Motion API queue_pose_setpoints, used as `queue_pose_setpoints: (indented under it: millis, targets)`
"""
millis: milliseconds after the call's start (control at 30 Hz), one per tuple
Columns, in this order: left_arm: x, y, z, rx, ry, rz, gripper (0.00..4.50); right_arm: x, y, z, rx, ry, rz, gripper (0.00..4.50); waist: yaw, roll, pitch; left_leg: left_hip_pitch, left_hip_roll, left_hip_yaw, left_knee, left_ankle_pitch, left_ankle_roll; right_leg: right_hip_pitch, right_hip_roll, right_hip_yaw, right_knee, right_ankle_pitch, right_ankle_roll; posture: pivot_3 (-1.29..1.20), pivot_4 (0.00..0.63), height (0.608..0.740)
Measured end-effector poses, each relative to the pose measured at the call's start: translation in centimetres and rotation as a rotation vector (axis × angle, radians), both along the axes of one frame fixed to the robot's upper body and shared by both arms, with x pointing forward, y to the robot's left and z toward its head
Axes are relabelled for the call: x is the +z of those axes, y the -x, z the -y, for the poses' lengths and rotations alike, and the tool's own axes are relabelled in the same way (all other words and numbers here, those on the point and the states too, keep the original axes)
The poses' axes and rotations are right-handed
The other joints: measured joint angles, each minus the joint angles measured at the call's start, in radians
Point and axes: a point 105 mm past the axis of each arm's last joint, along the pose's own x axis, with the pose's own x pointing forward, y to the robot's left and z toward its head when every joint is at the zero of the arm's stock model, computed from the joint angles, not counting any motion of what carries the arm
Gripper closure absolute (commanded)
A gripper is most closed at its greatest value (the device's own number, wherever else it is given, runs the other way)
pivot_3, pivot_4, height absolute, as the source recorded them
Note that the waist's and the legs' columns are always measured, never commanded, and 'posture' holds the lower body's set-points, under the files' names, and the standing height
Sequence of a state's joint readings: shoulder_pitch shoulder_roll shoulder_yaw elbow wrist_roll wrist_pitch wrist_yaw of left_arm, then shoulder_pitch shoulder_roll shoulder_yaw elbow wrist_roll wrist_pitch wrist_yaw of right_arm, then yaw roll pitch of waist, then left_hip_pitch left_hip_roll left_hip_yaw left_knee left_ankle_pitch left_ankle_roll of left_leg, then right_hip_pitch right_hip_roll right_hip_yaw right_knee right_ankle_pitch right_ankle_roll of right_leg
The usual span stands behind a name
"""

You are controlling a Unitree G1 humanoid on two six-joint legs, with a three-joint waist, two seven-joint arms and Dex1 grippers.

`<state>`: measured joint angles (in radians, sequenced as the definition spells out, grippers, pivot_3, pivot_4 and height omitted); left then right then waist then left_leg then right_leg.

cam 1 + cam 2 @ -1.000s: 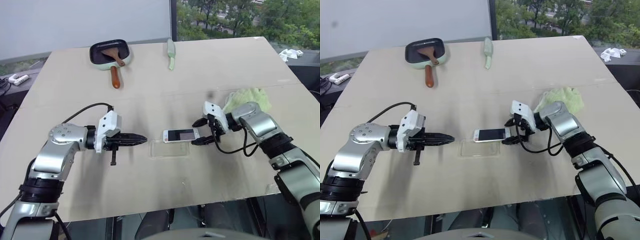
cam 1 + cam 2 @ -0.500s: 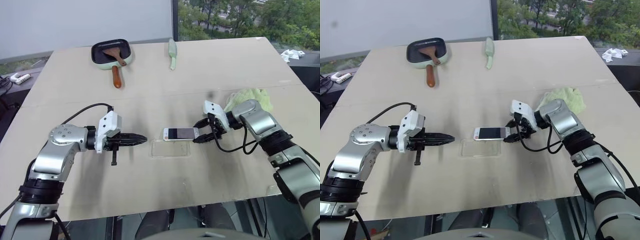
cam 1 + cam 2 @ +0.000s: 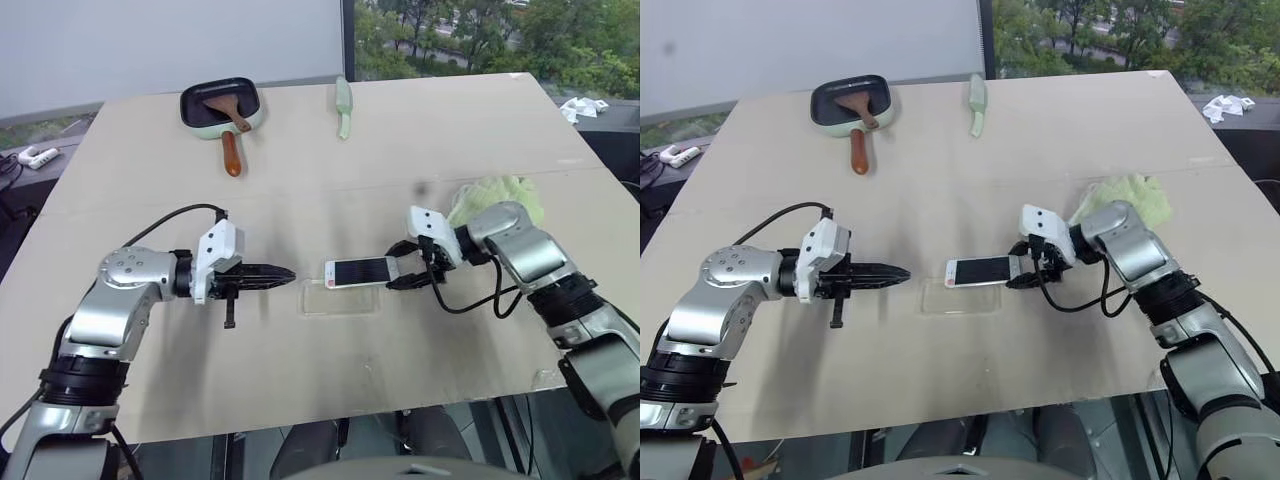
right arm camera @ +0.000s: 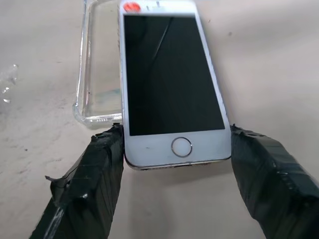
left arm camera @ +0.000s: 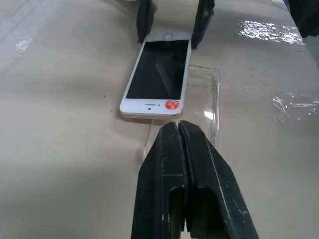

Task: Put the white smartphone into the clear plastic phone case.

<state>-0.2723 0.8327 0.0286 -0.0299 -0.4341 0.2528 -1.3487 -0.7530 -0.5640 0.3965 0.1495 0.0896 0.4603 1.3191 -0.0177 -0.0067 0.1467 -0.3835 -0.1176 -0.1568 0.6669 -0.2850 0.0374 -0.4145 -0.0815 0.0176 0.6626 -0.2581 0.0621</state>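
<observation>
The right gripper (image 3: 402, 273) is clamping the white smartphone (image 3: 360, 270) by its home-button end, one black finger pressing each long edge, so the jaws are standing as wide as the phone is broad. The phone is lying screen-up, its long axis running roughly from 9 o'clock to 3 o'clock across the table (image 3: 400, 150) in the head views, with a small red sticker sitting on the white bezel at the end away from the gripper. It is overlapping the far long edge of the clear plastic phone case (image 3: 340, 299), which is sitting flat on the table just toward 6 o'clock of the phone. The phone is not seated in the shell; in the right wrist view the case (image 4: 97, 69) is showing alongside one long edge of the phone (image 4: 169, 79).

The left gripper (image 3: 286, 274) is pointing at the phone from the 9 o'clock side, near it but not touching, with its two black fingers (image 5: 169, 164) pressed together and gripping nothing.

Toward 11 o'clock of the phone, a dark pan (image 3: 220, 106) with a wooden-handled spatula is resting near the table's far edge, a pale green utensil (image 3: 344, 106) is lying near 12 o'clock, and a light green cloth (image 3: 500, 195) is bunching behind the right arm
</observation>
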Motion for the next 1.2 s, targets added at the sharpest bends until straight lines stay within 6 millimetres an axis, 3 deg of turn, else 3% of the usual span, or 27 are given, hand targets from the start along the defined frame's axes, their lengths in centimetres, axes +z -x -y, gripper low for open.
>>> queue_pose_setpoints:
  millis: [233,467,833,1200]
  targets:
    - [0.3,-0.6,1.7,-0.034,0.019,0.003,4.50,1.4,1.1,-0.5,0.007,0.031,0.127,1.62,0.005,0.000,0.000,0.000,0.000,-0.001,0.001,0.000,0.000,0.000,0.000,-0.001,0.000,0.000,0.000,0.00,0.150,0.740]
    - [1.0,-0.9,3.0,-0.092,0.005,0.013,4.50,0.9,2.3,-1.1,0.003,0.051,0.129,1.62,0.000,0.000,0.000,0.000,0.000,0.000,0.001,0.000,0.000,0.000,0.000,0.000,0.000,0.000,0.000,0.00,0.150,0.740]
    - [-0.4,-0.2,3.4,-0.155,-0.066,-0.018,4.50,0.0,4.3,-1.5,0.019,0.096,0.126,1.62,0.004,0.000,0.000,-0.001,0.000,0.000,0.001,0.000,0.000,0.000,0.000,0.000,0.000,0.000,0.000,0.00,0.150,0.740]
    - [-2.1,-0.2,4.5,-0.159,-0.095,-0.019,4.50,-0.4,3.9,-2.0,-0.032,0.112,0.191,1.62,0.003,0.000,0.000,0.000,0.000,0.000,0.001,0.000,0.000,0.000,0.000,0.000,0.000,0.000,0.000,0.00,0.150,0.740]
